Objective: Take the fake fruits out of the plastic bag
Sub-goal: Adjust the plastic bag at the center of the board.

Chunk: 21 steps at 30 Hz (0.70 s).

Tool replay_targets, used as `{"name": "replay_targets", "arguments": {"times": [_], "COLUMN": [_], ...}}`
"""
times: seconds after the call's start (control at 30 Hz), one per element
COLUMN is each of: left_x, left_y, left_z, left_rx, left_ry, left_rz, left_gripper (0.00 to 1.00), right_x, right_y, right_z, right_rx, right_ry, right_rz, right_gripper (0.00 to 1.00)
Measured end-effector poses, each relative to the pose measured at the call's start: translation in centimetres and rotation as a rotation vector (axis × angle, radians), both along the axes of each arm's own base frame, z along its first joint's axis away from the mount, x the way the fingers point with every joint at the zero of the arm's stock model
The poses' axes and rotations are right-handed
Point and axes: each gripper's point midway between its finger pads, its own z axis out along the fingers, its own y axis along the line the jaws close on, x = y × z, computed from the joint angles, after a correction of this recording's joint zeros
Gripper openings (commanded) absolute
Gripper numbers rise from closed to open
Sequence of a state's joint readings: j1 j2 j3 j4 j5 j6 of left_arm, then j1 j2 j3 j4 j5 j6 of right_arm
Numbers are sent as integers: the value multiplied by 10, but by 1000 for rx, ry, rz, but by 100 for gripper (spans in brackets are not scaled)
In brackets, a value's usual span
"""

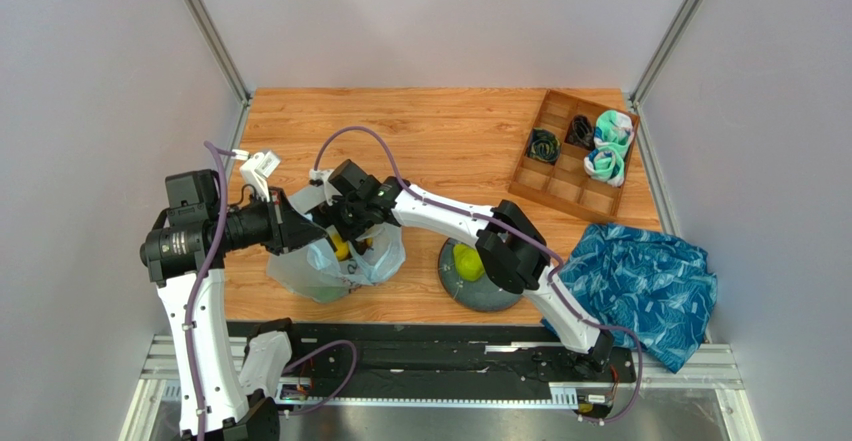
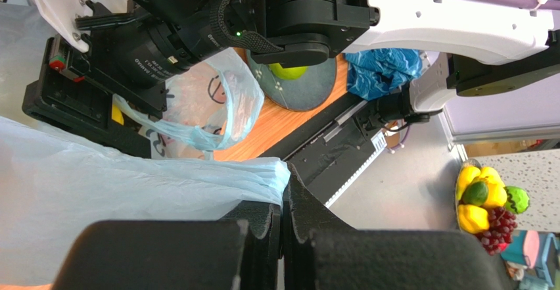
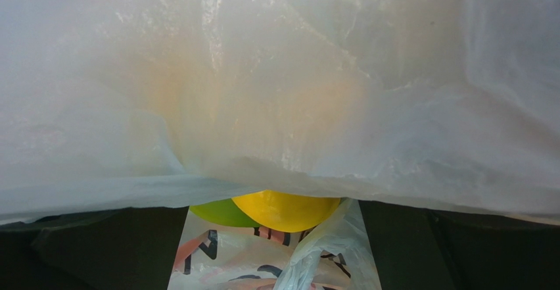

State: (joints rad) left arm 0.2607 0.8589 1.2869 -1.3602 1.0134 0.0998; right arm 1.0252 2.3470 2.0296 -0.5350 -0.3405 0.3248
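Your left gripper [image 2: 284, 194] is closed tight. Its two fingers pinch a fold of the plastic bag [image 2: 98, 204] at the rim and hold that side up off the table [image 1: 450, 131]. Your right gripper [image 3: 276, 244] is spread wide, down inside the bag's mouth. Its dark fingers [image 3: 92, 250] sit far apart at the bottom corners of its wrist view and clamp nothing. Between them, a little ahead, lie a yellow fruit [image 3: 286, 210] and, touching it on the left, a green fruit [image 3: 220, 212]. You cannot tell whether either finger touches them. The bag's film drapes over most of that view.

The bag carries a pink-brown and black print, but the strokes in view spell nothing readable. White lettering runs round a black motor housing [image 2: 190, 40] in the left wrist view, too small to read.

Just right of the bag, a grey plate [image 1: 470, 298] holds one lime-green fruit [image 1: 467, 261]. At the far right corner a compartmented wooden tray [image 1: 560, 186] holds rolled socks [image 1: 610, 146] in a few of its far cells. A blue patterned cloth [image 1: 640, 281] lies near the table's right edge.
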Motion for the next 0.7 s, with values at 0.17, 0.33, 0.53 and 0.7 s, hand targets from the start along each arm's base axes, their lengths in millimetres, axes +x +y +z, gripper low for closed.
{"name": "replay_targets", "arguments": {"times": [0.17,0.33,0.53,0.7], "left_x": [-1,0,12,31], "left_y": [-1,0,14,31], "left_z": [-8,-22,-43,-47], "left_rx": [-15,-14,48,119], "left_ry": [29,49,87,57], "left_rz": [1,20,107,193], "left_gripper": [0,0,0,0], "right_x": [-1,0,30,45], "right_y": [-4,-22,-66,-96], "right_z": [-8,-4,41,87], "right_rx": [-29,-42,31,121], "right_ry": [-41,-37,16,34], "right_rz": [34,81,84,139], "right_gripper": [54,43,40,44]}}
